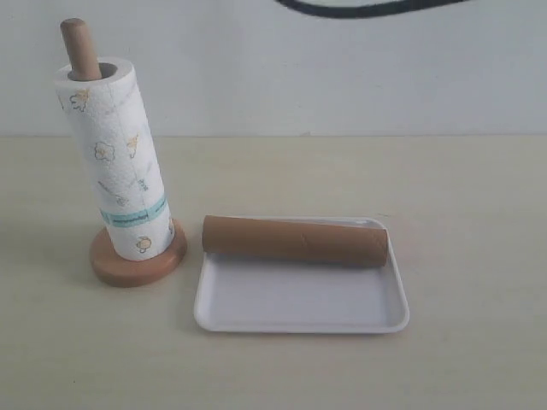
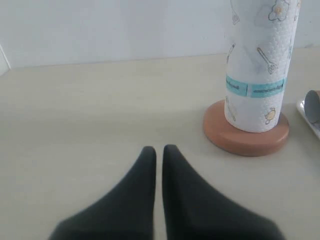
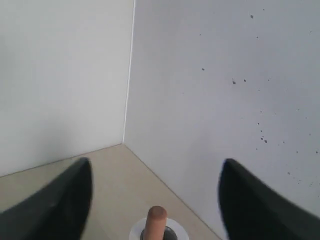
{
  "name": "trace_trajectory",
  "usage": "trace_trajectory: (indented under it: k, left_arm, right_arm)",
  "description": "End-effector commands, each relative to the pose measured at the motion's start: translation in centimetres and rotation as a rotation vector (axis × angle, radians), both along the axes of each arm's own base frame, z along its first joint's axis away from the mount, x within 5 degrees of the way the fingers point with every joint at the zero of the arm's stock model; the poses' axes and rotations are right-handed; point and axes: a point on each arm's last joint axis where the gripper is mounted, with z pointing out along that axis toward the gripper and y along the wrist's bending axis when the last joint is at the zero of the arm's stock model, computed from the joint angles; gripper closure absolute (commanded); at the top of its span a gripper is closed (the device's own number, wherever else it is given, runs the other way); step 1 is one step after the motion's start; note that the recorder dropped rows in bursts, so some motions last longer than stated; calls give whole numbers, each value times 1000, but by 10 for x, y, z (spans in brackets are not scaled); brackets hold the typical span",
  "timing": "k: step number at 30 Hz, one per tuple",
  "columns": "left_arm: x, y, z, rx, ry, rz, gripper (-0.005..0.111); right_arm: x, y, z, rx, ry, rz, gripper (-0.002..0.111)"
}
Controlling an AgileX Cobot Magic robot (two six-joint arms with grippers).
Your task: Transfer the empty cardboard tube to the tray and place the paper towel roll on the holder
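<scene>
The paper towel roll (image 1: 120, 162) stands upright on the wooden holder (image 1: 139, 256), with the dowel post (image 1: 79, 47) poking out of its top. Across the far side of the white tray (image 1: 299, 303) lies the brown cardboard tube (image 1: 295, 240). Neither gripper shows in the exterior view. My left gripper (image 2: 159, 150) is shut and empty, low over the table, short of the holder base (image 2: 245, 135) and the roll (image 2: 260, 65). My right gripper (image 3: 155, 172) is open and empty, above the post tip (image 3: 156, 215).
White walls stand behind the table and meet in a corner (image 3: 127, 100) in the right wrist view. A dark cable (image 1: 367, 7) hangs at the top of the exterior view. An end of the tube (image 2: 312, 105) shows beside the holder.
</scene>
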Motion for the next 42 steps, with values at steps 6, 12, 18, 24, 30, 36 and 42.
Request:
trace_trajectory:
  k: [6,12,18,24,30,36,42]
  left_arm:
    - [0,0,0,-12,-12,-1,103]
    - [0,0,0,-12,-12,-1,103]
    - [0,0,0,-12,-12,-1,103]
    - [0,0,0,-12,-12,-1,103]
    - [0,0,0,-12,-12,-1,103]
    - [0,0,0,-12,-12,-1,103]
    - [0,0,0,-12,-12,-1,103]
  right_arm:
    - [-32,-37,22,-150,6,21,109]
    - [-58,-77,50,-104,2,-38,109]
    - [-77,-111,51,-178,132,-130,109]
    - [-84,-125,36,-318,286,-174,109]
    - [-85,-125,34,-333,304,-171,109]
    - [-85,-125,34,-331,306,-172,109]
    - [-85,-125,34,-331,307,-172,109]
